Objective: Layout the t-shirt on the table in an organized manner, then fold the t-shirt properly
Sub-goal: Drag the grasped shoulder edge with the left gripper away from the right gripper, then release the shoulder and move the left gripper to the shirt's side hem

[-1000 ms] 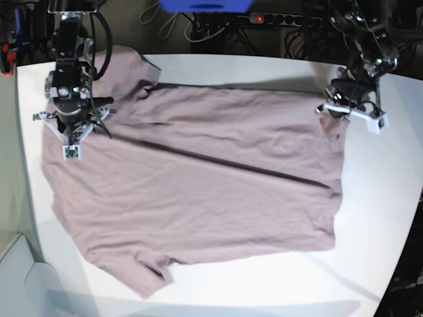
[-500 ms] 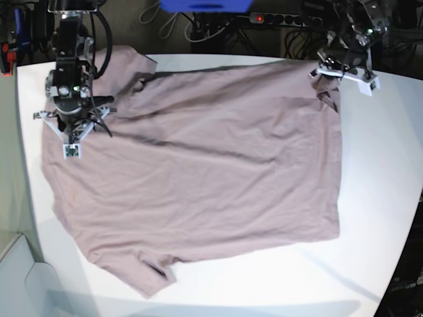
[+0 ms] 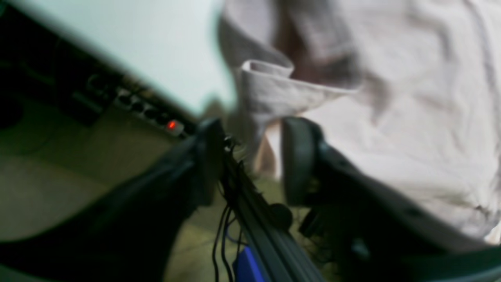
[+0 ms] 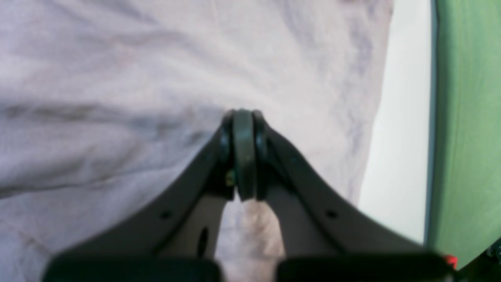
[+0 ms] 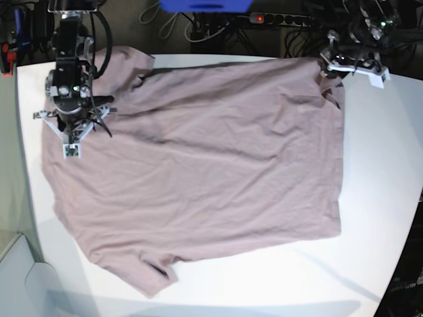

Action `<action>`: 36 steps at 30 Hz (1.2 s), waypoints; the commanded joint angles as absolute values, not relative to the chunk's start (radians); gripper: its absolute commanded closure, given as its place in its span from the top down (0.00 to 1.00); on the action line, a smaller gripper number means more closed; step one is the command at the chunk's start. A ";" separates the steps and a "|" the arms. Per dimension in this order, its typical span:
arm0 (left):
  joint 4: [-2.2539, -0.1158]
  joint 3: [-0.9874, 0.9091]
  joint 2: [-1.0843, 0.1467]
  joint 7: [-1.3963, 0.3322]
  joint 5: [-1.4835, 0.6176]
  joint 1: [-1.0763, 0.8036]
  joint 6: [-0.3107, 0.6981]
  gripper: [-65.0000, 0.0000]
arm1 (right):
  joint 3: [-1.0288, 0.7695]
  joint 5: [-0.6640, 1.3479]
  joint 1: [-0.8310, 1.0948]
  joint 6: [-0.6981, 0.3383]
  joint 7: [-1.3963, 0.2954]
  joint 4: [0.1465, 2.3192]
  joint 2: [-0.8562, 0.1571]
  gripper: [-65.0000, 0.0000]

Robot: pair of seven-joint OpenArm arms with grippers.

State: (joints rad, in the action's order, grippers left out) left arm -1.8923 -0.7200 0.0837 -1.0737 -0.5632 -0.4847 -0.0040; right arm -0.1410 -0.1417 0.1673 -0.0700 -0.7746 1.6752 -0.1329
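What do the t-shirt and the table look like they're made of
The t-shirt looks like soft knit cloth, probably cotton jersey: matte dusty pink, with fine wrinkles and limp folds at its edges. The table looks like a hard smooth board with a matte white finish, perhaps laminate; its rounded edge shows no grain.

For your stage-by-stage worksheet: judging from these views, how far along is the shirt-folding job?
Done: the t-shirt lies spread nearly flat on the table. In hand: the left gripper, jaws apart, is at the far hem corner; the right gripper is shut, hovering over the cloth. Left: one rumpled corner and all folding.
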 commanded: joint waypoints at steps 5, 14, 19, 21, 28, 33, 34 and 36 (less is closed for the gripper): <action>-1.913 -0.805 0.068 -1.115 -0.697 -0.490 -0.002 0.51 | -0.143 -0.143 0.154 -0.067 -0.757 1.692 -0.142 0.00; -1.922 -0.923 0.068 -1.214 -0.854 -0.489 -0.001 0.51 | -0.150 -0.143 0.160 -0.067 -0.759 1.715 -0.142 0.00; -1.910 -0.920 0.019 -1.211 -0.829 -0.466 -0.001 0.51 | -0.153 -0.143 0.211 -0.182 -0.763 1.824 -0.140 0.00; -1.910 -0.920 0.007 -1.213 -0.809 -0.455 -0.001 0.51 | -0.153 -0.143 0.225 -0.213 -0.765 1.867 -0.128 0.00; -1.919 -0.926 -0.016 -1.211 -0.797 -0.450 -0.001 0.51 | -0.124 -0.143 0.252 -0.288 -0.766 1.980 -0.064 0.00; -1.951 -0.931 -0.061 -1.222 -0.883 -0.367 -0.001 0.51 | -0.068 -0.143 0.246 -0.309 -0.766 1.983 -0.008 0.00; -1.957 -0.931 -0.071 -1.222 -0.921 -0.352 -0.002 0.51 | -0.054 -0.143 0.251 -0.309 -0.766 1.982 -0.007 0.00; -1.960 -0.923 -0.093 -1.216 -0.978 -0.298 -0.007 0.51 | -0.042 -0.145 0.260 -0.309 -0.766 1.982 -0.007 0.00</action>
